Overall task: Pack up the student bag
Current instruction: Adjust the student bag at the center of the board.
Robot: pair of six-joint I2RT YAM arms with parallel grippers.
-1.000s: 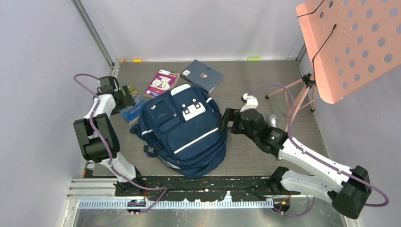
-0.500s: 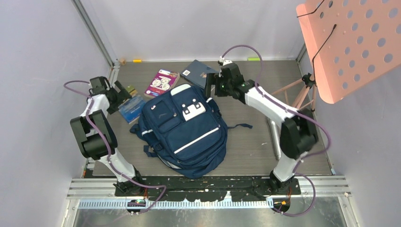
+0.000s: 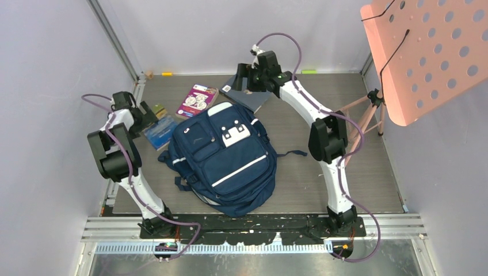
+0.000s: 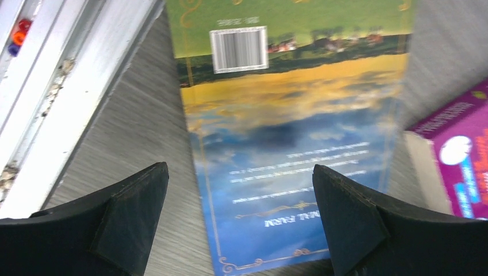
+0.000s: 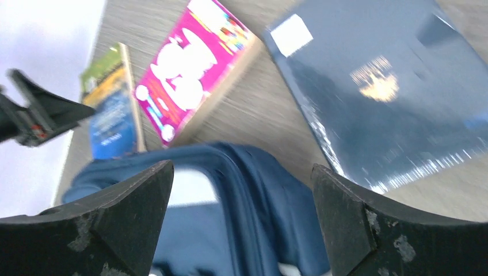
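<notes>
1. Top external view is the only one that takes in the whole large navy blue fabric student bag (image 3: pixel 227 161). It lies flat, front up, mid-way across the grey wood-grain table (image 3: pixel 345 172), with its top toward the far wall and one strap trailing out to its right.
2. That view also places the arms. The left gripper (image 3: pixel 148 114) sits at the table's far-left edge, and the right gripper (image 3: pixel 243 77) is stretched to the far side over a dark navy flat book (image 3: pixel 247 92).
3. Left wrist view adds detail. The jaws are spread wide and hold nothing, and a blue-and-green paperback book (image 4: pixel 288 132) lies flat under them, barcode showing. A silver metal rail (image 4: pixel 63 86) runs just beside it.
4. Right wrist view, blurred, shows jaws spread wide and empty above the bag's top edge, with a magenta paperback book (image 5: pixel 195 69) beyond.
5. The widest bare tabletop lies right of the bag. A peach perforated board (image 3: pixel 431 52) on a tripod (image 3: pixel 368 109) overhangs the far-right corner.
</notes>
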